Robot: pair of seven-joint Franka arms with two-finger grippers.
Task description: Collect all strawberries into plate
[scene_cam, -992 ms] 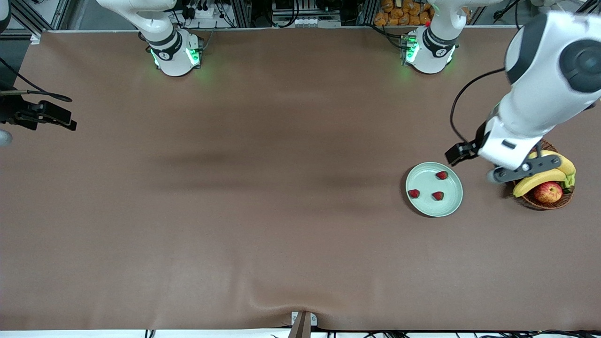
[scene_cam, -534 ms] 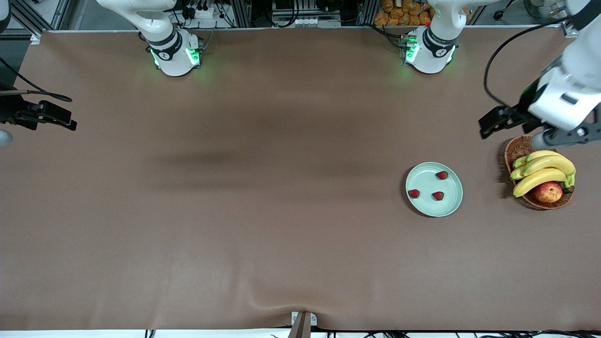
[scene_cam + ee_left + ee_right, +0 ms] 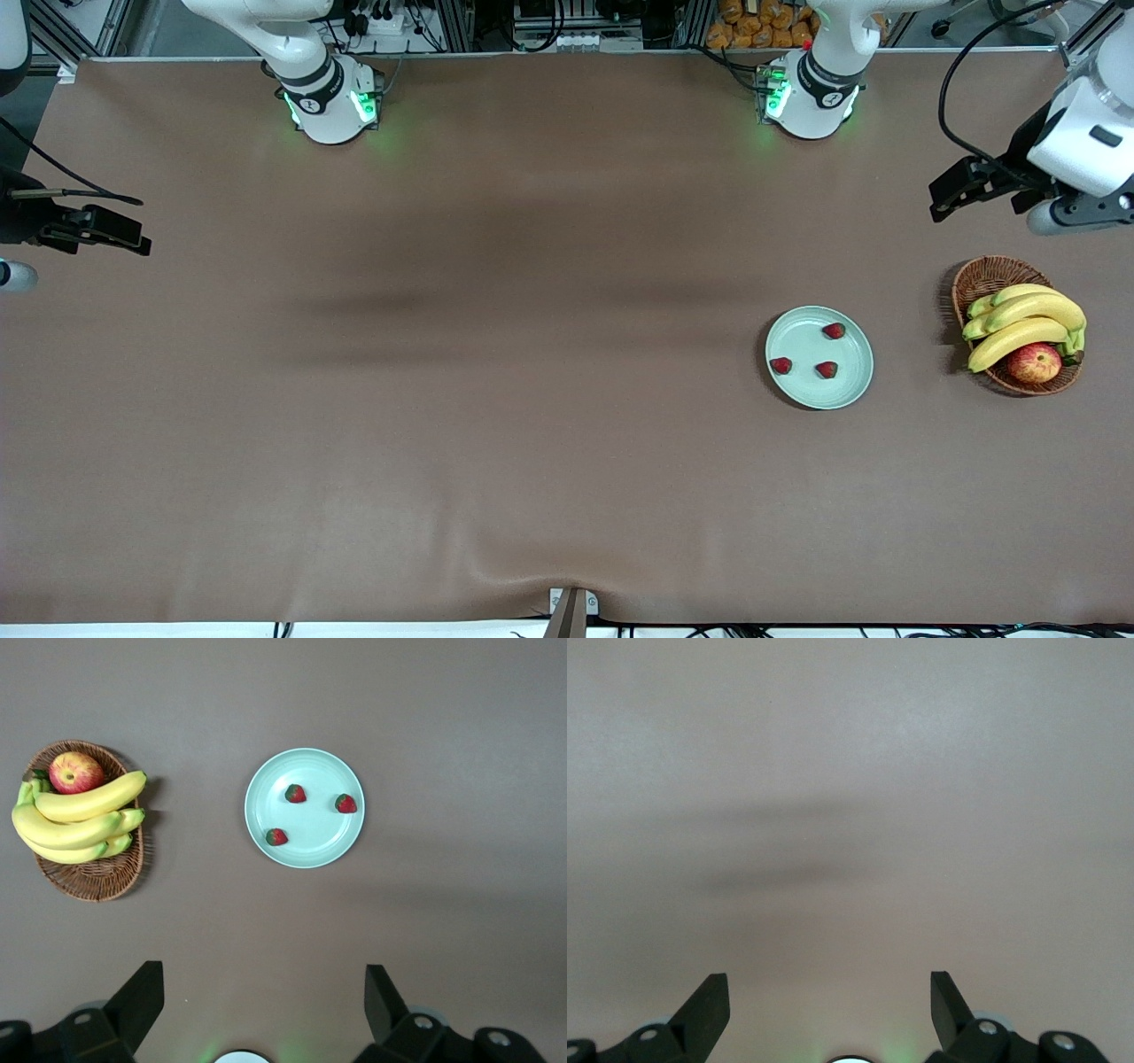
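Black-fingered left claw (image 3: 259,1005), wide open and empty, hangs over bare brown tabletop (image 3: 496,425). Right claw (image 3: 829,1005), equally open and empty, waits at its own end. Three small red strawberries (image 3: 826,369) lie in the round mint-green plate (image 3: 850,390); judged complete, so retract clear. No legible writing.

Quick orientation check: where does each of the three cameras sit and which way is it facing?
Front view: high across the table, facing both arm bases; shows plate, wicker basket, both arms.
Left wrist view: on the left arm, looking down at plate, three strawberries, basket; open left gripper shows.
Right wrist view: on the right arm, facing bare table; open right gripper shows.
Shared: front and left wrist both show plate and basket.
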